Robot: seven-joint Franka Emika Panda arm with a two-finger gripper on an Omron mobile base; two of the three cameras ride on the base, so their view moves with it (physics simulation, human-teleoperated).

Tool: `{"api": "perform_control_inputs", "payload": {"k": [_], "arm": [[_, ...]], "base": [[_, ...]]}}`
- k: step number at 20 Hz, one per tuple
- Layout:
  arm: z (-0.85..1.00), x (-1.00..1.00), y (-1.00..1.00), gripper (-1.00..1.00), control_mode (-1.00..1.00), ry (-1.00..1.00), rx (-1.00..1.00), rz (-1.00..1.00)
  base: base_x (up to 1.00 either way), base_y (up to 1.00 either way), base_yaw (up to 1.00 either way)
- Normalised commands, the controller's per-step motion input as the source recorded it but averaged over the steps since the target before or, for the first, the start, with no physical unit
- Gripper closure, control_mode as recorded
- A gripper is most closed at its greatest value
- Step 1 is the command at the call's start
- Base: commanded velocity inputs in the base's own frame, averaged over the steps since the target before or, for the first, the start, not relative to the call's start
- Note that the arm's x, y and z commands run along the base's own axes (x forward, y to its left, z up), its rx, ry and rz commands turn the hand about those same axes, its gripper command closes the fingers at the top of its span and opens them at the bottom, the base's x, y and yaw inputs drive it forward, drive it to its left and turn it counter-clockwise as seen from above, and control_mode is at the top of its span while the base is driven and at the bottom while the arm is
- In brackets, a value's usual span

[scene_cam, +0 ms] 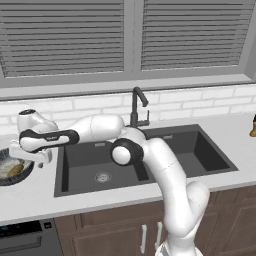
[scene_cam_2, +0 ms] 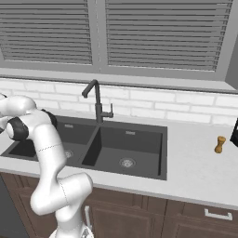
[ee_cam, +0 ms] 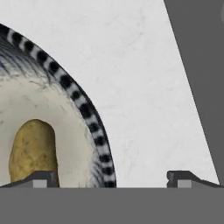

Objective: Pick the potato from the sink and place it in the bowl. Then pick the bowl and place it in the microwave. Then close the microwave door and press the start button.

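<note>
Hand view has the potato (ee_cam: pixel 33 151) lying in the bowl (ee_cam: pixel 94 131) on the tabletop (ee_cam: pixel 140 65), claw (ee_cam: pixel 113 178) spread wide astride its rim — rigid, likely slick, so pinch that rim wall.

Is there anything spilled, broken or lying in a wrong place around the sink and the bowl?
Nothing stands out. The potato lies inside the bowl on the counter left of the sink, and the open claw straddles the bowl's rim.

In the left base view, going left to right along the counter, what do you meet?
bowl with the potato in it → open gripper → sink → faucet → small brown object at the right edge.
</note>
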Motion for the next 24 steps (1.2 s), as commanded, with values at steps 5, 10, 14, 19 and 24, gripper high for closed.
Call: {"api": "perform_control_inputs", "payload": {"k": [5,10,14,19,24], "arm": [[-0.21,0.40,0.10,-1.00,-1.00,0.00,0.00,0.00],[-0.37,0.18,0.19,1.00,-1.00,0.01,0.00,0.00],[-0.25,0.09,0.29,1.00,-1.00,0.00,0.00,0.00],[-0.16,-0.07,0.22,1.00,-1.00,0.00,0.00,0.00],[0.07,-0.90,-0.24,1.00,-1.00,-0.11,0.00,0.00]], "base": [[0.00,0.00,0.00],[0.00,0.00,0.00],[0.00,0.00,0.00],[0.00,0.00,0.00],[0.00,0.00,0.00]]}}
